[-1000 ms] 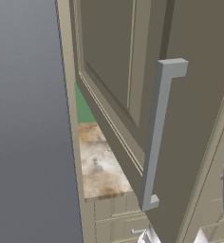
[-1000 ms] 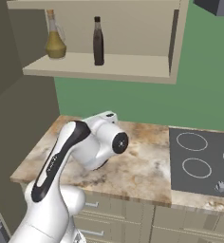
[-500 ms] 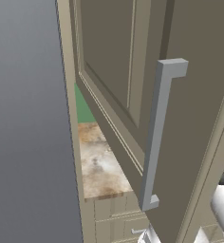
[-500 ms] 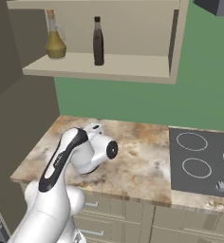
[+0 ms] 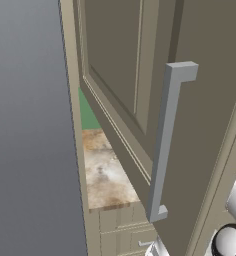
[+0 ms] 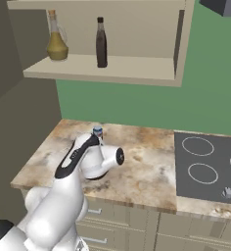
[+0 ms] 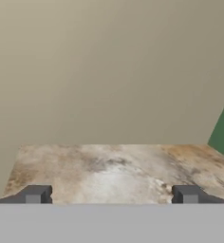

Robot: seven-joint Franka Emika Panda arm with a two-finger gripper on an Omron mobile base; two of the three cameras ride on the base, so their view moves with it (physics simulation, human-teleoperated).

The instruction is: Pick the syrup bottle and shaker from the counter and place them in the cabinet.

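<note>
The shaker (image 6: 97, 131), small with a dark blue cap, stands on the mottled counter (image 6: 147, 171) just behind my bent arm (image 6: 83, 162). The cabinet's open shelf (image 6: 103, 68) holds an amber bottle with a small handle (image 6: 57, 41) and a slim dark bottle (image 6: 101, 42); I cannot tell which is the syrup bottle. In the hand view my gripper (image 7: 111, 195) is open, with nothing between its fingertips (image 7: 35, 194). It hangs low over the counter (image 7: 114, 168) and faces a taupe wall. The cabinet door (image 5: 120, 75) with its grey bar handle (image 5: 165, 145) is swung open.
A dark cooktop (image 6: 210, 162) lies in the counter at the right, under a hood corner (image 6: 225, 6). Drawer fronts (image 6: 117, 220) run below the counter edge. A tall taupe panel (image 6: 24, 122) bounds the counter on the left.
My arm has dropped lower and drifted left over the counter, and the shaker now shows behind it. The bottles on the shelf have not moved.
</note>
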